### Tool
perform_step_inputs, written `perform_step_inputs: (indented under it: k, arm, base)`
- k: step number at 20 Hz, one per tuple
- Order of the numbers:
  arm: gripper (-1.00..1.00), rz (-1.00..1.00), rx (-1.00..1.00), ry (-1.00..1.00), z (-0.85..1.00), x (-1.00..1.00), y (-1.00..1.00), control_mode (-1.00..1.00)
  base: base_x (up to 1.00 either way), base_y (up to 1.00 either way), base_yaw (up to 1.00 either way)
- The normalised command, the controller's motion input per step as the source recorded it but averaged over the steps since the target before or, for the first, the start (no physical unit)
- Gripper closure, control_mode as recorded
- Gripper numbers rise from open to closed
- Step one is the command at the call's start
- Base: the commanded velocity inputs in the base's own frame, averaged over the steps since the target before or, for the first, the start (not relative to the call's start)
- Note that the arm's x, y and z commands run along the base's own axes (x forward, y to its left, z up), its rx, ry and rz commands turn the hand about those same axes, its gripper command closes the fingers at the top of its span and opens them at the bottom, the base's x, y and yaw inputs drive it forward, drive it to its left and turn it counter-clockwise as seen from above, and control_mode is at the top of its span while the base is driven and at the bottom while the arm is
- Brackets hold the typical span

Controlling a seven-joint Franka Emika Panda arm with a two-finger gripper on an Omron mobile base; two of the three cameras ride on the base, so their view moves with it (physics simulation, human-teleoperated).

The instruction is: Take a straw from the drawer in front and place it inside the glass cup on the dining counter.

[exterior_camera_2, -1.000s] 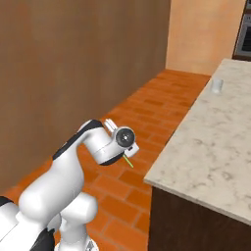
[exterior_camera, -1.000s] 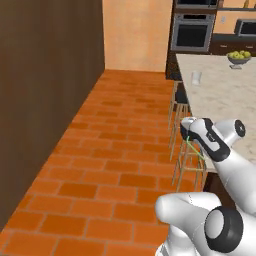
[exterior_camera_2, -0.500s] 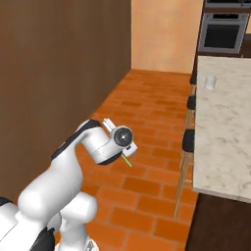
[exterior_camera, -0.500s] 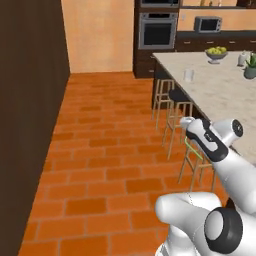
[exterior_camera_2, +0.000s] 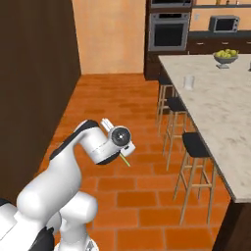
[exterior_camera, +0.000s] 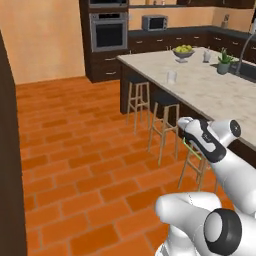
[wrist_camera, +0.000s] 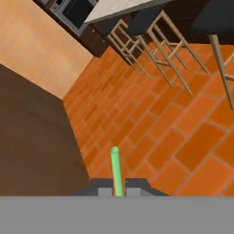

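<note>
My gripper (wrist_camera: 118,192) is shut on the thin green straw (wrist_camera: 116,168), which sticks out ahead of the fingertips over the brick floor. From the base, the straw (exterior_camera: 193,149) shows as a short green line under the hand (exterior_camera: 204,138), and again as the straw (exterior_camera_2: 125,159) below the hand (exterior_camera_2: 119,138). The small clear glass cup (exterior_camera: 171,76) stands upright near the edge of the beige marble dining counter (exterior_camera: 210,92), far ahead of the gripper. It appears as the glass cup (exterior_camera_2: 188,81) on the counter (exterior_camera_2: 220,112). The drawer is out of view.
Dark-seated bar stools (exterior_camera: 165,101) (exterior_camera_2: 196,147) line the counter's near side, between me and the cup. A fruit bowl (exterior_camera: 184,51) and a potted plant (exterior_camera: 223,64) sit further along. A tall dark wooden cabinet (exterior_camera_2: 34,73) stands on the left. An oven wall (exterior_camera: 107,32) is behind.
The whole picture has swung as the base moved: the counter, stools and cup now sit ahead and to the right. The arm keeps its pose with the straw still held.
</note>
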Motion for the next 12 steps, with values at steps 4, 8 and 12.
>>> perform_step_inputs:
  k: [4,8,12]
  arm:
    - [1.0,0.0,0.0,0.0,0.0,0.0,0.0,1.0]
    - [1.0,0.0,0.0,0.0,0.0,0.0,0.0,1.0]
    - [1.0,0.0,0.0,0.0,0.0,0.0,0.0,1.0]
  base:
    - [0.82,0.84,-0.52]
    - [0.8,0.87,-0.53]
    - [0.75,0.89,-0.53]
